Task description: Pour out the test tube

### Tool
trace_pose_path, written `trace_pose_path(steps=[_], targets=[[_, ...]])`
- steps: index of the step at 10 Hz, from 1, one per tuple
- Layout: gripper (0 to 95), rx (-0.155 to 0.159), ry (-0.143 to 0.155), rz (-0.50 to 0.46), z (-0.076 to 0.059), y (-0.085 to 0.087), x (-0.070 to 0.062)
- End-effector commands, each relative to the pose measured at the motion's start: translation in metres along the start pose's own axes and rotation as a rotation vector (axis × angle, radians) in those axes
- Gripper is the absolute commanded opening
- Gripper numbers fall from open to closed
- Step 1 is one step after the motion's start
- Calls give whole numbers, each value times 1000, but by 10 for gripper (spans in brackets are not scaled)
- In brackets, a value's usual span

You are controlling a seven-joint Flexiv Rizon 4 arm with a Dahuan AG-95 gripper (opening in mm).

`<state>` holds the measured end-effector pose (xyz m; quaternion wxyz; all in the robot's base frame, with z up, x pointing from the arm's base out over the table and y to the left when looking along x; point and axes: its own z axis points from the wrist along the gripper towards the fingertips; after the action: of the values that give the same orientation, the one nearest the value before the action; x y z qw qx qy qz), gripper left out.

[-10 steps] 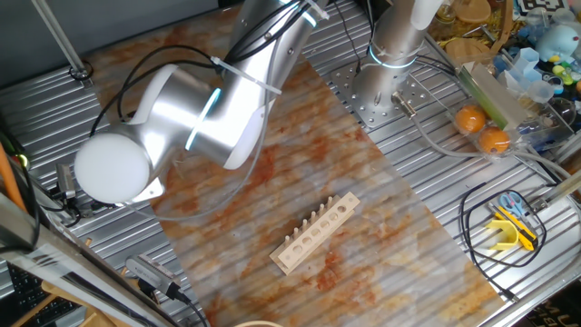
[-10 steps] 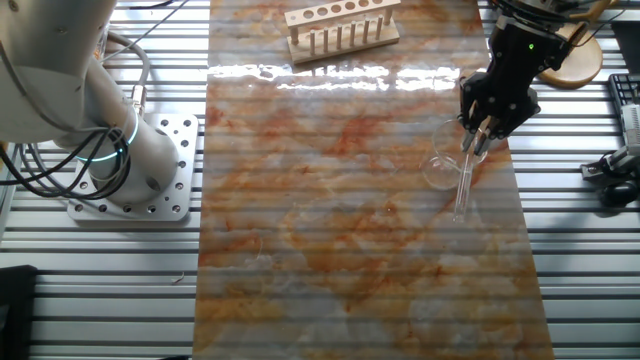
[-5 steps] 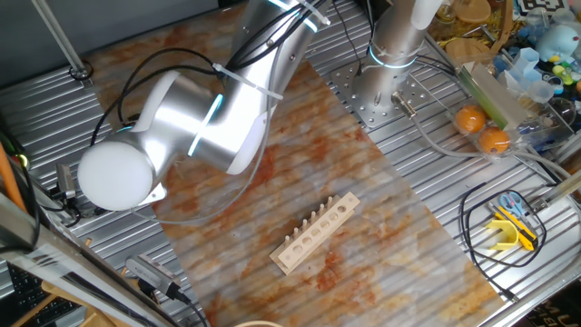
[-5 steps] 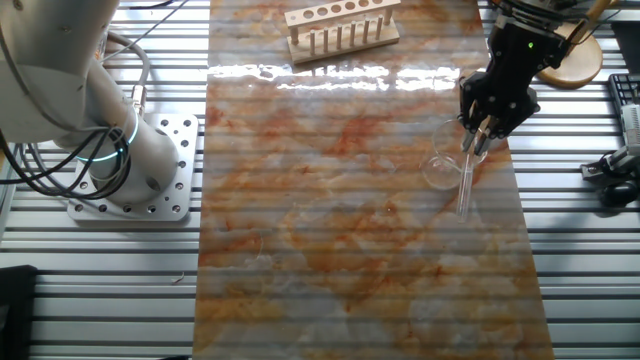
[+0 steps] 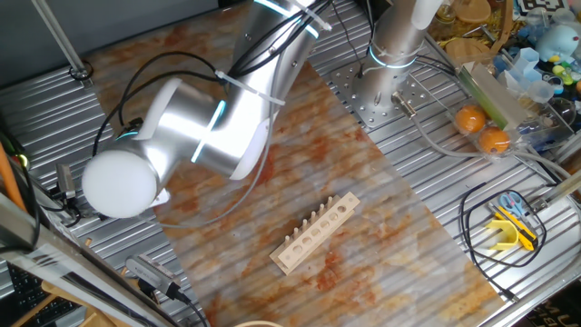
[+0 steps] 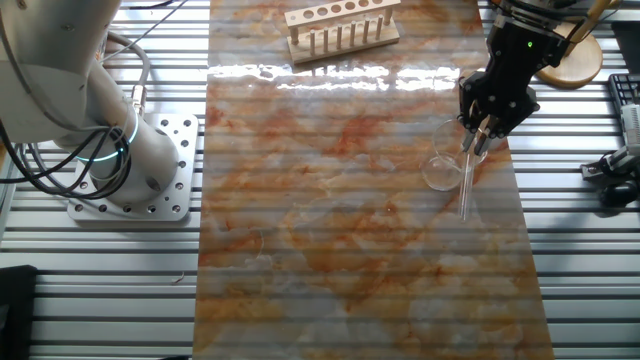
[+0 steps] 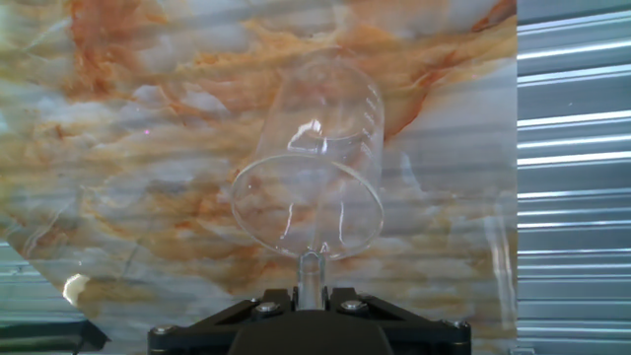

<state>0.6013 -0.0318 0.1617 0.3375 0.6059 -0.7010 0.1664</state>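
1. Your gripper is clamped narrow on the test tube, gripping it near one end; in the hand view the fingers close on the tube's end just below the beaker rim.
2. In the other fixed view the tube hangs from the jaws and slants down past the beaker, over the marbled mat near its right edge; whether its lower end touches the mat cannot be told.
3. The beaker stands upright on the mat, just beside the gripper; I judge the pour is about to be set up, not finished.
4. Risks from here: the tube is thin and held at one end only, so a fast tilt could let it slip or swing; it could knock the beaker's rim and tip it; a mouth outside the rim would spill onto the mat.
5. Contents: the beaker looks empty; liquid in the tube, if any, is too clear to see.
6. The wooden rack sits at the mat's far edge, well apart, all visible holes empty.
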Motion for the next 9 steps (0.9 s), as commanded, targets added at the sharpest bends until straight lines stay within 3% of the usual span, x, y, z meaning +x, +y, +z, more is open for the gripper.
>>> trace_pose_path(steps=[1, 9], targets=[[0, 0, 6, -1, 0, 0, 0], [0, 3, 34, -4, 2, 1, 0]])
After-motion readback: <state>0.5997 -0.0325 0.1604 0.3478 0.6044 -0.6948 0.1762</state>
